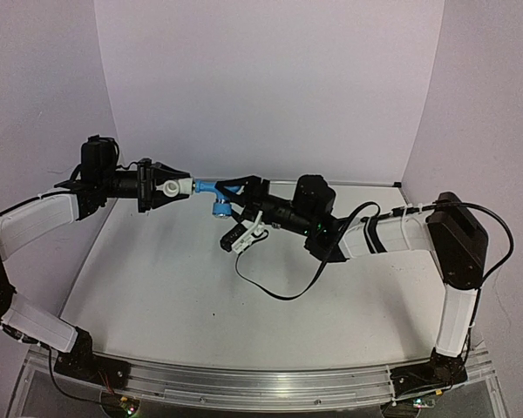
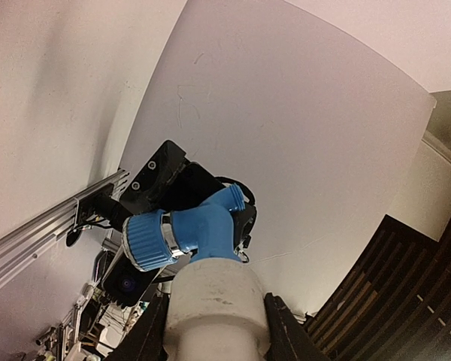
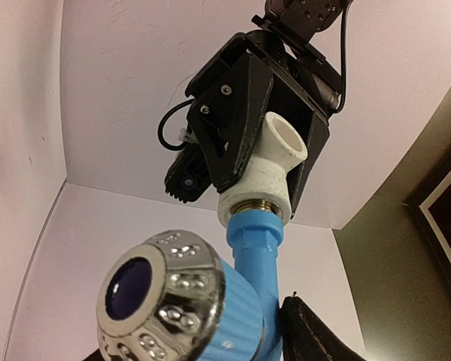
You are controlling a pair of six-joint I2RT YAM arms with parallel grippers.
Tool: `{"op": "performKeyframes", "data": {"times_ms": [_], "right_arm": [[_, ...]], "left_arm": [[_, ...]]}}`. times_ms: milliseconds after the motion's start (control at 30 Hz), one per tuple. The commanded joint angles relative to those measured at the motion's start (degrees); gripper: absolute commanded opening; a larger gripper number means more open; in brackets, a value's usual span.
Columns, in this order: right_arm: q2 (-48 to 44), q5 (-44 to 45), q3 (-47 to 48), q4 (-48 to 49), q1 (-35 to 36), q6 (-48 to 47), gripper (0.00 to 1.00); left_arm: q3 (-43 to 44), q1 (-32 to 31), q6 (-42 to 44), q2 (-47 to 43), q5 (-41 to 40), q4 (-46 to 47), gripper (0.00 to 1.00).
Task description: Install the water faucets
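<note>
Both water faucets parts hang joined in mid-air above the table. The white fitting (image 1: pixel 170 188) (image 2: pixel 216 301) (image 3: pixel 267 177) sits between the fingers (image 2: pixel 286 335) of my left gripper (image 1: pixel 176 187) (image 2: pixel 216 323), which is shut on it. The light-blue tap (image 1: pixel 211 198) (image 2: pixel 203 233) (image 3: pixel 255 248) has its threaded stem inside the fitting's brass mouth. Its chrome-capped knob (image 3: pixel 161 301) points at the right wrist camera. My right gripper (image 1: pixel 231 193) (image 3: pixel 210 342) surrounds the tap body. One finger (image 3: pixel 312 331) lies against the body; the other is hidden behind the knob.
A black cable (image 1: pixel 270 283) loops down from the right arm over the white table (image 1: pixel 200 305). Pale walls close in the back and both sides. An aluminium rail (image 1: pixel 261 383) with the arm bases runs along the near edge.
</note>
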Motion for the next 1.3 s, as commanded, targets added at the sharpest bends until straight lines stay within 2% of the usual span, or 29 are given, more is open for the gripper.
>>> {"op": "performKeyframes", "data": {"times_ms": [0,200,333,400,667,767,900,1067,1267], "right_arm": [[-1.88,-1.84,0.91,2.52,1.48,5.00,0.50],[-3.91,-1.85,0.23,-0.46,2.40,13.98,0.39],[-7.61,-2.74,3.02,-15.57,2.55,22.63,0.32],[-8.32,-3.38,4.55,-19.97,2.53,27.00,0.28],[-9.24,-5.35,6.04,-24.79,2.51,44.12,0.21],[-9.54,-6.53,6.34,-25.80,2.50,51.82,0.12],[-9.64,-6.98,5.94,-25.79,2.54,59.36,0.09],[-9.35,-7.40,6.04,-24.54,2.55,74.23,0.05],[-9.17,-7.36,5.72,-21.13,2.40,94.91,0.05]], "left_arm": [[0.20,-0.20,0.42,-2.60,0.57,2.92,0.00],[0.64,-0.23,3.67,-2.81,-0.17,2.87,0.00],[1.76,-0.19,8.58,-2.63,-0.36,2.87,0.00],[2.14,-0.19,10.30,-2.21,-0.43,2.85,0.00],[4.25,-0.22,22.26,-0.01,-2.00,2.81,0.00],[5.12,-0.27,28.38,0.42,-2.89,2.79,0.00],[6.01,-0.32,36.92,0.92,-3.72,2.84,0.00],[6.32,-0.36,50.28,0.76,-4.79,2.83,0.00],[6.23,-1.10,66.47,-0.31,-7.40,2.84,0.00]]}}
